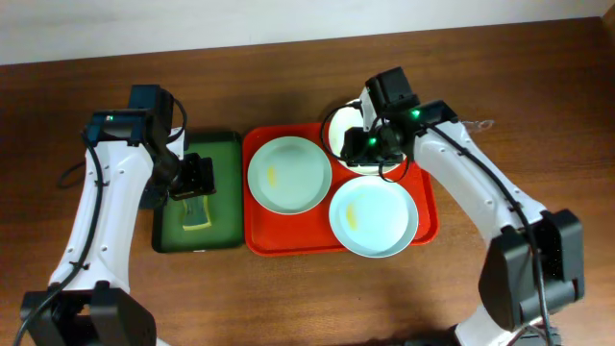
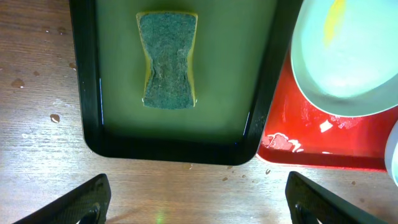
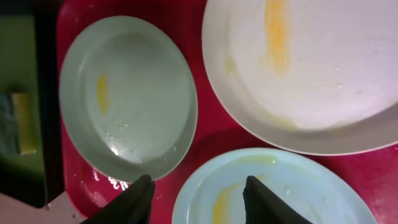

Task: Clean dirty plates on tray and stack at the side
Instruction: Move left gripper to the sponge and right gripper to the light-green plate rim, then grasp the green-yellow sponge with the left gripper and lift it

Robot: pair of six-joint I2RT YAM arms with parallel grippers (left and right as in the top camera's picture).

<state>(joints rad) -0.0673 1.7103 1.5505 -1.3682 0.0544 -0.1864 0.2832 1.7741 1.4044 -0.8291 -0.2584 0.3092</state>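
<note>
Overhead to wrists: three smeared plates on the red tray, sponge not yet lifted

Overhead, all three plates lie on the red tray (image 1: 288, 235). A mint plate (image 1: 289, 174) is at its left and a pale blue plate (image 1: 374, 217) at the near right. A cream plate (image 1: 335, 135) at the back is mostly covered by the right claw (image 1: 370, 144). The left claw (image 1: 195, 178) hangs over the green tray (image 1: 226, 154), just beside the sponge (image 1: 196, 213). No plate has left the tray for the worktop (image 1: 288, 86).

Left wrist view: this claw stands wide and empty, its fingers (image 2: 87, 199) over bare wood short of the sponge. I'd bring it forward, centre it on the sponge's pinched waist and close across the narrow width, so it lifts level. A large part of the mint plate shows here.

Right wrist view: the right claw is half spread and holds nothing, above the gap between the mint and pale blue plates. I'd steady one rim before wiping, or the plate may skate on the wet tray. The cream and pale blue plates are cut off by the frame. The tips do not touch anything.
</note>
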